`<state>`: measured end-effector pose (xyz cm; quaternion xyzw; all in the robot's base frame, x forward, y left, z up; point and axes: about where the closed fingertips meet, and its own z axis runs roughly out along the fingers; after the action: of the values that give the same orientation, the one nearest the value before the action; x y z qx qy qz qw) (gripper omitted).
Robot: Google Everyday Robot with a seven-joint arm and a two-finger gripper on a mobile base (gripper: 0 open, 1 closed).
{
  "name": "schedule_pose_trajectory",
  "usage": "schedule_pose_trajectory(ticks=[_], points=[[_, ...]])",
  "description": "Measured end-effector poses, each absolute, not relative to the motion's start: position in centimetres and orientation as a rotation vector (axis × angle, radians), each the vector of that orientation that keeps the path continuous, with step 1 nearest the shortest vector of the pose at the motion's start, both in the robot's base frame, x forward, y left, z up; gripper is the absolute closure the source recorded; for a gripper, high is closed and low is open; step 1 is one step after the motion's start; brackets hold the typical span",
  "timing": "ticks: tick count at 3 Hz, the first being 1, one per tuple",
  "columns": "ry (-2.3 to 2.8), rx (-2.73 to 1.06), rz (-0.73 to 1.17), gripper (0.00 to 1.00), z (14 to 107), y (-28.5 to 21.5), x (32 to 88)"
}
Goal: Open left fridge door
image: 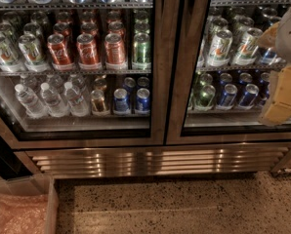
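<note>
The left fridge door [157, 82] is a tall glass pane in a brushed bronze-steel frame and fills the left and middle of the camera view. Red cola cans [88, 50] and clear water bottles [50, 100] show through its glass. Its right edge lies next to the frame of the matching right door [177, 82], which shows green-white and blue cans. My gripper [283, 94], white and tan, comes in at the right edge of the view. It hangs in front of the right door's glass, well to the right of the left door and not touching it.
A slatted steel vent grille [155, 161] runs under both doors. The speckled floor [184, 208] lies below it. A clear bin with pinkish plastic [18, 211] stands at the bottom left, in front of the left door's lower corner.
</note>
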<state>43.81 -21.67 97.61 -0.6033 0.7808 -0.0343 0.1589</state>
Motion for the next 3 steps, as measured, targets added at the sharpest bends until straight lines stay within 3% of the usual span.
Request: schedule_pose_trajectory(ticks=[2, 3], points=[[2.226, -1.715, -0.085, 0.00, 97.7, -21.4, 44.0], [2.139, -1.719, 0.020, 0.00, 97.9, -18.2, 45.8]])
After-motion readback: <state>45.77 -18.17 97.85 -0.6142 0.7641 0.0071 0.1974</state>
